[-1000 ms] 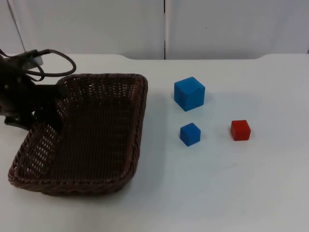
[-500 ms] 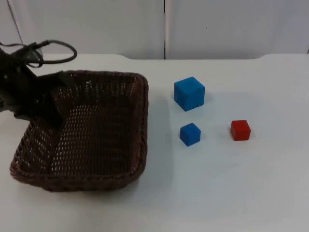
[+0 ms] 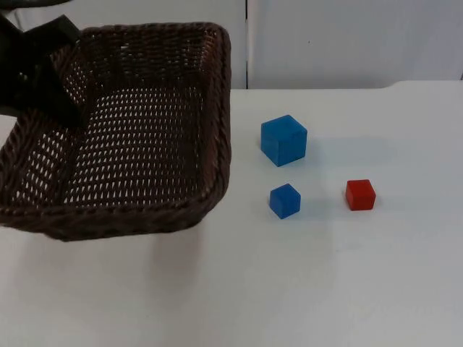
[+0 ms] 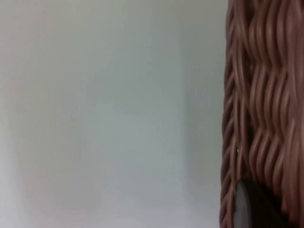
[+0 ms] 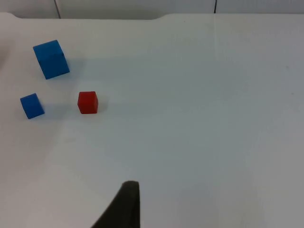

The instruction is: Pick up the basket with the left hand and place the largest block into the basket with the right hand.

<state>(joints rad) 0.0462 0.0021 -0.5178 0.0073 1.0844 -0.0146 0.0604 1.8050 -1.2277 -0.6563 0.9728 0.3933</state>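
Note:
A dark brown wicker basket [image 3: 145, 210] hangs tilted above the left half of the table, lifted clear of it. My left gripper [image 3: 56, 94] is shut on its left rim; the woven wall [image 4: 259, 95] stands right at one fingertip [image 4: 249, 209]. The largest block, a blue cube [image 3: 283, 140], rests on the table to the right of the basket and also shows in the right wrist view [image 5: 51, 59]. A smaller blue cube [image 3: 285, 201] and a small red cube [image 3: 360, 194] lie nearer the front. The right arm waits off to the right, one fingertip [image 5: 124, 205] over bare table.
The grey partition wall [image 3: 347, 40] closes the table at the back. White table top [image 3: 325, 289] spreads in front of and to the right of the cubes.
The left gripper has lifted the basket off the table, up and toward the back, so it looms larger. The three cubes have stayed put.

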